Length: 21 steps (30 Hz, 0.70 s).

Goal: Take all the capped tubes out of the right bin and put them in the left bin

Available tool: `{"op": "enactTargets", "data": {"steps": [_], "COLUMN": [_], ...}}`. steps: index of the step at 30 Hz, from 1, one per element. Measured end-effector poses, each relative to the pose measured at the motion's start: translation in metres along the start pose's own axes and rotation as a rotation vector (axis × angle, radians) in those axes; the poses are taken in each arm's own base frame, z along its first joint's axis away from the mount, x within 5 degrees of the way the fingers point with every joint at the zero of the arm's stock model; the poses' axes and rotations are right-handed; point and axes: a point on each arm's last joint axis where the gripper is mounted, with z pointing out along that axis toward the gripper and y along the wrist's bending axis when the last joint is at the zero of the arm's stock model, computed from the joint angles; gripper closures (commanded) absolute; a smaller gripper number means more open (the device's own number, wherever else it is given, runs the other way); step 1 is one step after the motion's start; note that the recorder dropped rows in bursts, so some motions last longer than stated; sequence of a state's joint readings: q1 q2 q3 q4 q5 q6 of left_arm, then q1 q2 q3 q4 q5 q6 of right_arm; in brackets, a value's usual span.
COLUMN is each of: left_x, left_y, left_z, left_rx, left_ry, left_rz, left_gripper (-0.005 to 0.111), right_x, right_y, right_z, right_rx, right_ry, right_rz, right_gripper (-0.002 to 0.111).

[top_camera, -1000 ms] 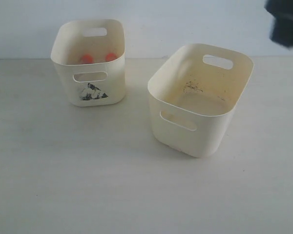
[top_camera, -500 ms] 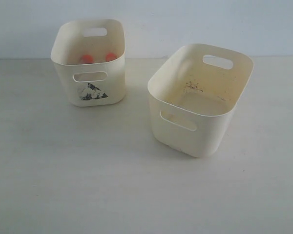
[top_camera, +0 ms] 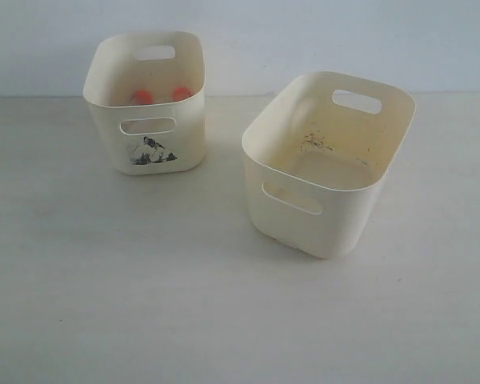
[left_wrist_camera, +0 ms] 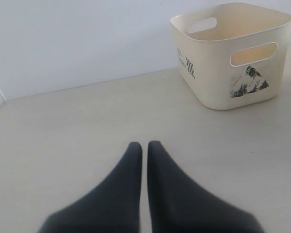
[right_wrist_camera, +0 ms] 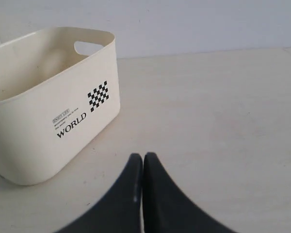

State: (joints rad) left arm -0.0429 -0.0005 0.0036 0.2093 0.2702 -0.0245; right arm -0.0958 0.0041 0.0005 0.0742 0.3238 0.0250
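Note:
The smaller left bin point(top_camera: 144, 120) with the black mountain picture stands at the back left; two orange-red caps of capped tubes point(top_camera: 142, 95) show inside it. The wider right bin point(top_camera: 328, 164) holds no tube that I can see, only dark scuffs. Neither arm shows in the exterior view. In the left wrist view my left gripper point(left_wrist_camera: 144, 144) is shut on nothing above the table, well short of the left bin point(left_wrist_camera: 233, 58). In the right wrist view my right gripper point(right_wrist_camera: 143, 156) is shut on nothing, beside the right bin point(right_wrist_camera: 48, 107) with "WORLD" on its side.
The bins stand on a pale table point(top_camera: 144, 304) with a white wall point(top_camera: 256, 32) behind. A bare gap lies between the two bins.
A dark arm at the upper right edge of the exterior view one second ago has gone out of view. The bins and tubes have not moved.

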Motion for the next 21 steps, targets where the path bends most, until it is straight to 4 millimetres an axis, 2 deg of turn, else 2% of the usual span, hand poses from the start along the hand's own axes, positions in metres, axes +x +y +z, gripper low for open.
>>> {"op": "enactTargets", "data": {"steps": [11, 21], "left_x": [0.0, 0.0], "left_y": [0.0, 0.0], "left_z": [0.0, 0.0], "left_rx": [0.0, 0.0], "left_ry": [0.0, 0.0], "left_rz": [0.0, 0.0], "left_gripper": [0.102, 0.102], "right_x": [0.0018, 0.0032], "right_y": [0.0007, 0.0063], "right_z": [0.0, -0.0005], "right_rx": [-0.007, -0.108], "right_ry": [0.02, 0.039], "right_rz": [0.012, -0.011], "right_gripper": [0.108, 0.108]}}
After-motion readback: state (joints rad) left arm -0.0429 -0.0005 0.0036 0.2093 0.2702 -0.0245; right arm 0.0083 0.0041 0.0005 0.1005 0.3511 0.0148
